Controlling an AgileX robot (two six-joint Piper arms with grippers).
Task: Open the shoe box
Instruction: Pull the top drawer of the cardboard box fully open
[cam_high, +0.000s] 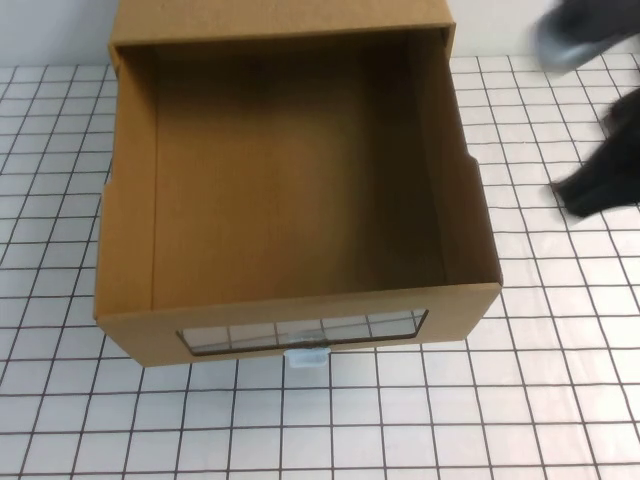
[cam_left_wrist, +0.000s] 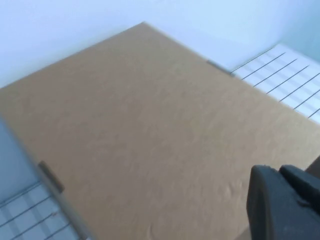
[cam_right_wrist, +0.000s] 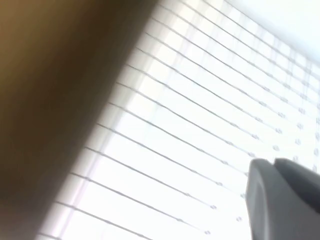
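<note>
- Two grippers to account for. The right gripper (cam_high: 588, 190) hangs over the worktop (cam_high: 560, 400) toward its right edge, well apart from the shoe box (cam_high: 470, 250), with its jaws together on nothing. The left gripper (cam_left_wrist: 286, 200) shows only in its own wrist view, close above the box's cardboard sleeve (cam_left_wrist: 140, 130) — open or closed, I cannot tell.
- The shoe box sits at the middle of the worktop's far edge. Its drawer (cam_high: 128, 250) is drawn well out of the sleeve toward the near edge, and the inside is bare cardboard.
- Judging by that, the opening looks as good as done, and the step in hand is getting clear.
  - The right gripper should lift up and out toward the right edge, not sweep past the drawer's right wall, where a nudge could skew it or push it back in.
  - If more travel is wanted, a straight pull on the pull tab (cam_high: 306, 355) along the drawer's run, with the sleeve steadied, should stop it binding.
- The box's long axis runs from far edge to near edge, roughly square to the grid lines. The front with its clear window (cam_high: 300, 332) and the tab faces the near edge — open top upward.
</note>
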